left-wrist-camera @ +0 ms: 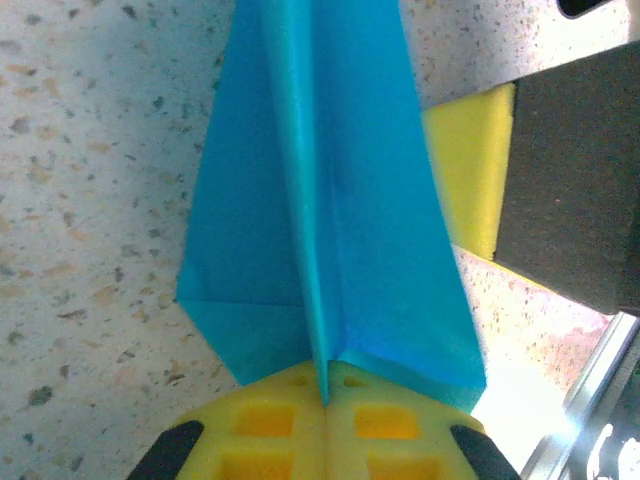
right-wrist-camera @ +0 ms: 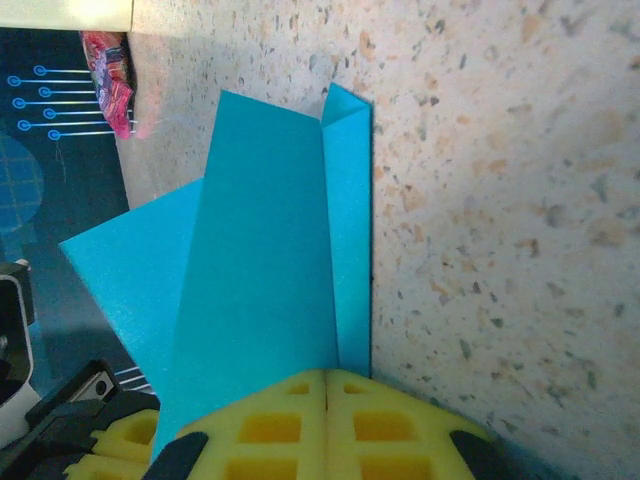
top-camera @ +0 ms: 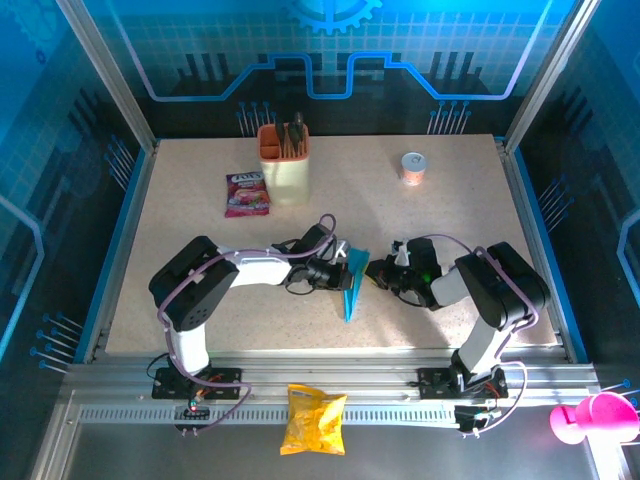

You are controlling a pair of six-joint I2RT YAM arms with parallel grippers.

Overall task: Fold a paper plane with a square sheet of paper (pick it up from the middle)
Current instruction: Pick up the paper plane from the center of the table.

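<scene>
While my left pincer (top-camera: 340, 273) and right pincer (top-camera: 376, 268) both clamp the paper plane (top-camera: 351, 292),
its long axis runs between them toward the tabletop's (top-camera: 200, 225) near edge.

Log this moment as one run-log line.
paper plane: folded dart, held between both arms | left fingers: shut on paper plane | right fingers: shut on paper plane
</scene>
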